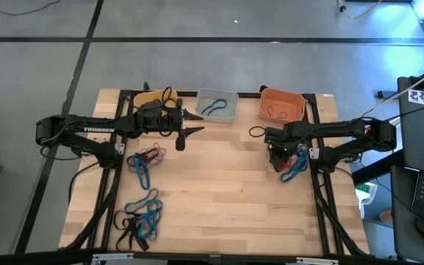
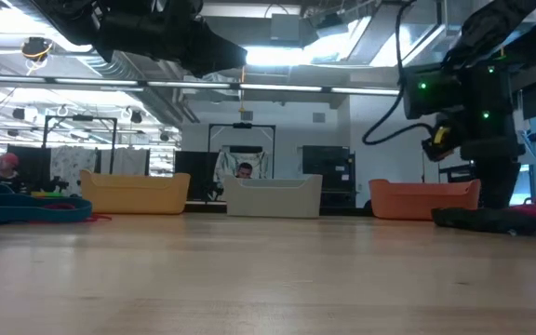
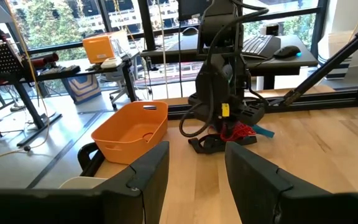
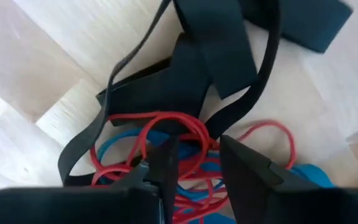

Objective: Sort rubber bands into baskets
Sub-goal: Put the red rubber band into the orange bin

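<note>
Baskets: grey [image 1: 217, 105] holds blue band [image 1: 212, 107], orange [image 1: 282, 104] red; both pincers apart.

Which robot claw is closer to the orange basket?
Right. The right gripper sits in the band pile just before the orange basket; the left gripper hovers by the grey basket.

1 camera looks straight down on the table [image 1: 219, 184]; 1 sits at tabletop level facing the baskets [image 2: 273, 195]; 2 wrist cameras look past their fingers (the right very close on bands [image 4: 179, 134]).
</note>
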